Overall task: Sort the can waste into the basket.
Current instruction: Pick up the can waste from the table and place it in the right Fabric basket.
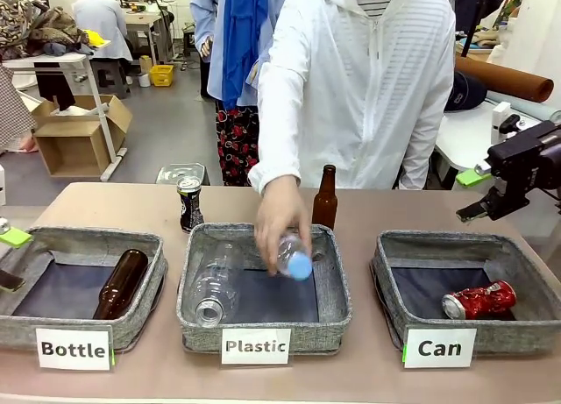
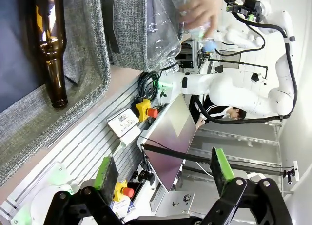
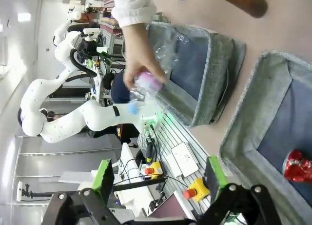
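— Now, in the front view, where are the cans found?
— The red can is already lying in the "Can" basket at the front right corner of the table. The black can is left standing near the far edge. The left claw and right claw are held open and empty.
— How should it be taken?
— It is best gripped around the middle, kept upright, and carried wide of the person's hand, the plastic bottle and the standing brown bottle.
— And the wrist views?
— Spread fingers are shown in both. A lying brown bottle is seen from the left wrist, the red can from the right.
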